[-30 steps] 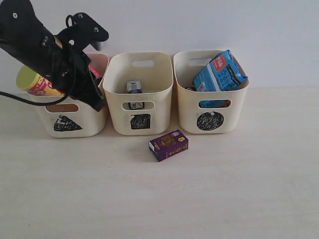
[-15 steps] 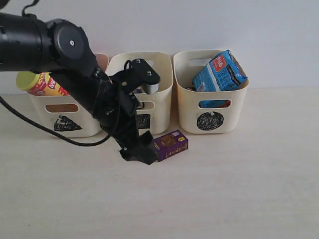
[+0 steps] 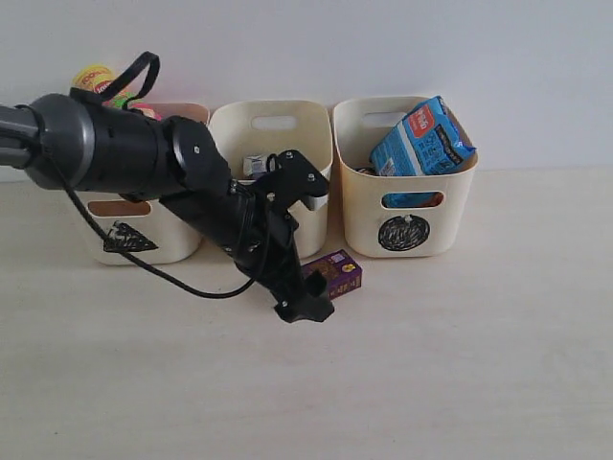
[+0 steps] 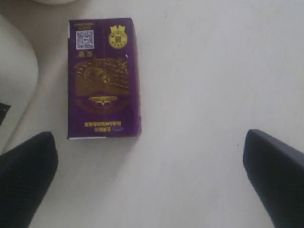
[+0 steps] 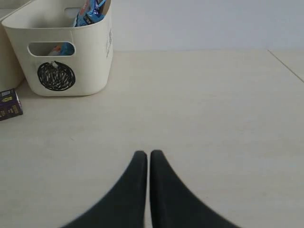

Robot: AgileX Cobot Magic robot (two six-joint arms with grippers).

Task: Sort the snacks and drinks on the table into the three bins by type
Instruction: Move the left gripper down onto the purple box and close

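Observation:
The purple carton with gold print [image 3: 331, 271] lies flat on the table in front of the square bin [image 3: 271, 125]. My left gripper [image 3: 308, 295] hangs open just beside its near end; in the left wrist view the purple carton [image 4: 103, 78] lies ahead of the left gripper [image 4: 152, 183], off to one side, with nothing between the fingers [image 4: 23, 175]. A white carton [image 3: 254, 165] sits in the square bin. The blue packet [image 3: 421, 139] sticks out of the circle bin [image 3: 402, 230]. The yellow-red tube [image 3: 96, 79] rises from the triangle bin [image 3: 134, 235]. My right gripper [image 5: 148, 154] is shut on nothing.
In the right wrist view the circle bin [image 5: 61, 52] stands ahead with the purple carton [image 5: 9, 105] beside it. The left arm crosses in front of the triangle and square bins. A white wall runs close behind the bins. The right gripper does not show in the exterior view.
My left arm swung from over the triangle bin down to the table beside the purple carton. The yellow-red tube's lid, hidden by the arm before, now shows above that bin.

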